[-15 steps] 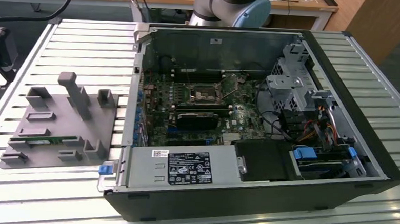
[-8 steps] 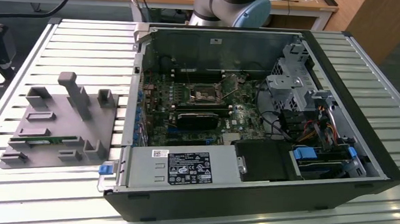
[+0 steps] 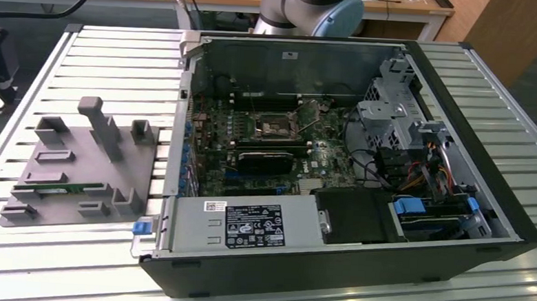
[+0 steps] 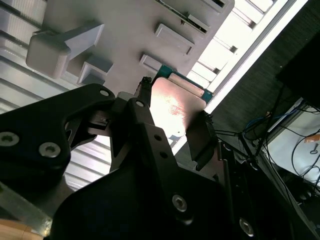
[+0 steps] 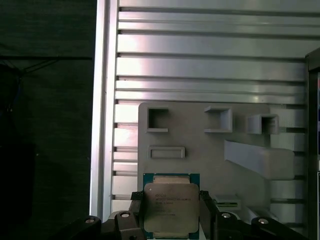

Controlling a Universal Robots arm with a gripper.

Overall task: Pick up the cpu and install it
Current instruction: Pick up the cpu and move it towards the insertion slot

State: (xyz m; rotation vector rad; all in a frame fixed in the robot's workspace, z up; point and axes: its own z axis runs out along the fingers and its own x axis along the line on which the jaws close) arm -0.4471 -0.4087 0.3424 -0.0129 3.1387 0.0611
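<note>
A table of ribbed silver aluminium slats (image 3: 89, 51) is seen in the exterior view. An open black desktop computer case (image 3: 335, 278) is laid on it on its side, so that a green motherboard (image 3: 214, 179) is exposed inside. A dark square socket with a metal frame (image 3: 274, 127) is set in that board. The base of a pale grey robot arm (image 3: 313, 8) is seen behind the case. On the slats, at the exterior view's left of the case, a flat grey plastic fixture plate (image 3: 69, 174) with raised blocks and pockets is laid. A long thin green memory stick (image 3: 59, 190) is lodged in it.

In both wrist views the black gripper (image 5: 171, 215) (image 4: 172, 122) is seen in front of the same fixture plate (image 5: 200, 150) (image 4: 125, 30). Its fingers (image 5: 137, 215) are drawn in against the cpu (image 5: 171, 207) (image 4: 175, 105), a small flat square chip with a silvery-grey metal top and a green rim. The chip is pinched by two opposite edges. It is held level between the jaws, over the plate's edge near the table rim. It does not touch the plate.
</note>
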